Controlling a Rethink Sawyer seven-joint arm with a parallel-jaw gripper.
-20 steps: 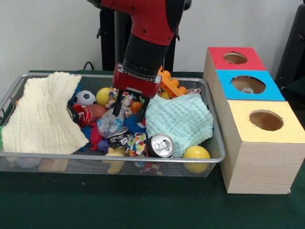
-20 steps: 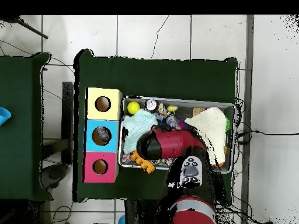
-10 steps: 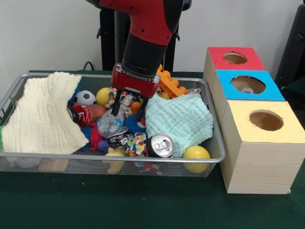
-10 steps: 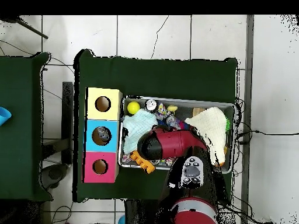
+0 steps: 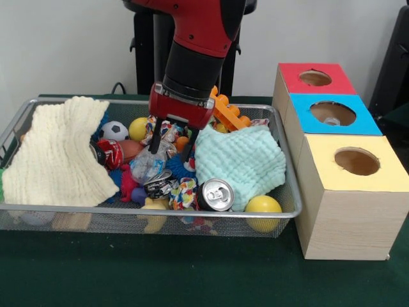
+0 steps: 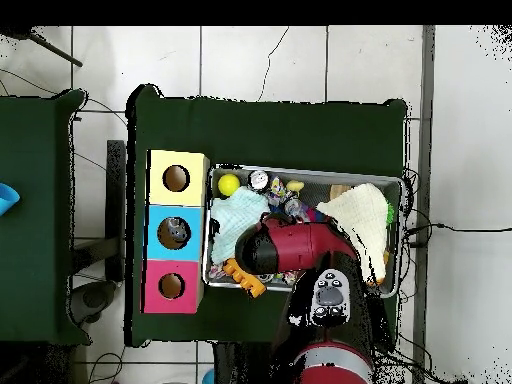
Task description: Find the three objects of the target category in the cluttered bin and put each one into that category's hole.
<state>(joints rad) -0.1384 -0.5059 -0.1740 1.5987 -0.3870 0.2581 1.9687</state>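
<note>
My gripper [image 5: 170, 148] hangs open over the middle of the wire bin [image 5: 147, 210], its fingertips just above a crumpled plastic wrapper [image 5: 148, 165] with nothing held between them. A silver can [image 5: 215, 194] lies at the bin's front, and a red can [image 5: 110, 153] sits beside the cream cloth [image 5: 59, 153]. A teal cloth [image 5: 239, 163] covers the right part of the bin. Balls, an orange toy [image 5: 227, 114] and more wrappers fill the rest. In the overhead view the red arm [image 6: 295, 247] hides the gripper.
To the right of the bin stand three boxes with round holes on top: red [image 5: 314, 78], blue [image 5: 332, 114] and yellow [image 5: 356, 162]. Something lies inside the blue hole. The overhead view shows the same boxes, yellow [image 6: 177, 178], blue [image 6: 173, 233] and red [image 6: 171, 286], left of the bin [image 6: 300, 175].
The gripper has risen slightly above the clutter and stayed open. Nothing in the bin has moved.
</note>
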